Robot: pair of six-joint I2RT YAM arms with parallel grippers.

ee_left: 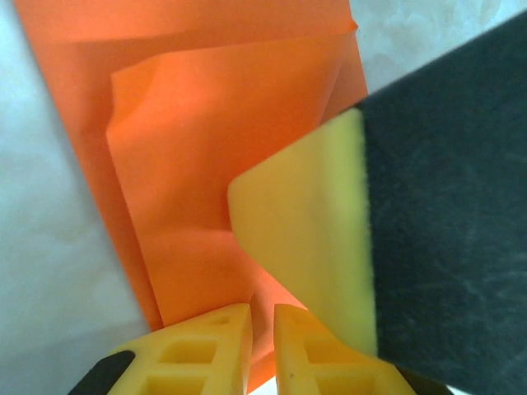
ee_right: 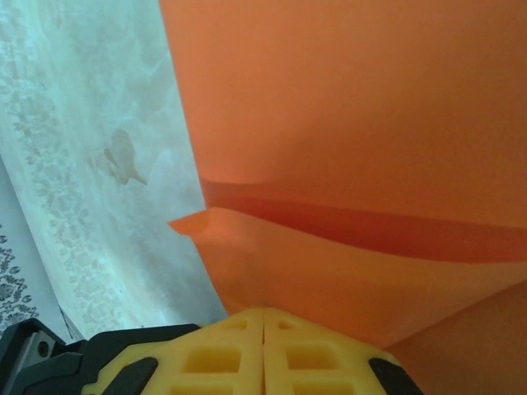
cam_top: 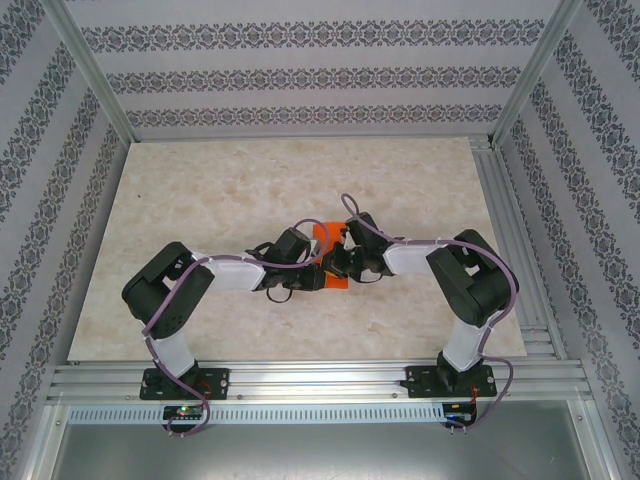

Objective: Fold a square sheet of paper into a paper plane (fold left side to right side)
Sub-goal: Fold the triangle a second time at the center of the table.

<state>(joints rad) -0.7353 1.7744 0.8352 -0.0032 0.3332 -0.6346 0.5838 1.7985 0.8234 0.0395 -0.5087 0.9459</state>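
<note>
The right pincer [ee_right: 263,317] is clenched, fingertips together against the orange paper plane [ee_right: 346,115]. The left pincer [ee_left: 262,321] is nearly closed (a thin slit remains, orange showing through), and we cannot tell whether it grips. We see the paper plane lying mid-surface [cam_top: 250,180], between both pincers.

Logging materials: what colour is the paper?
The paper is bright orange, clearest in the right wrist view.

Left pincer [ee_left: 262,311] nearly closed, right pincer [ee_right: 263,313] clamped tight
</note>
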